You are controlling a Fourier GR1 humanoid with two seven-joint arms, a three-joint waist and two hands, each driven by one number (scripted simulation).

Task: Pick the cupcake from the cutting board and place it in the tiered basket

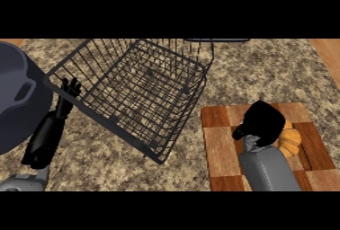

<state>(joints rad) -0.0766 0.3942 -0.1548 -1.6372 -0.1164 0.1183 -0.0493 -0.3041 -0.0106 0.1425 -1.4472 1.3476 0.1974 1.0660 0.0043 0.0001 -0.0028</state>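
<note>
Far left there's a big dark grey pot, off to the outer side of the left robot hand. That hand is just resting open, fingers up, right against the near-left rim of the tiered basket. The wire basket sits tilted across the speckled counter, between the 2 robot hands, and nothing is in it yet.

Moving right, the checkered cutting board lies under the right robot hand. That hand is parked on top of the cupcake, which is on the board. Only 1 orange ridged sliver of a croissant pokes out on the hand's outer side. I honestly can't tell whether that hand has closed on the cupcake or is only hovering, because the black hand hides the contact.

On handling, I'd guess it's light and soft, with a pleated paper wrapper and a top that squashes easily. So I'd take it by the wrapper's sides, low down, not by the top. The ridges should help against slipping. Keep it upright on the way over the basket rim, which is well to the inner side of that hand.
</note>
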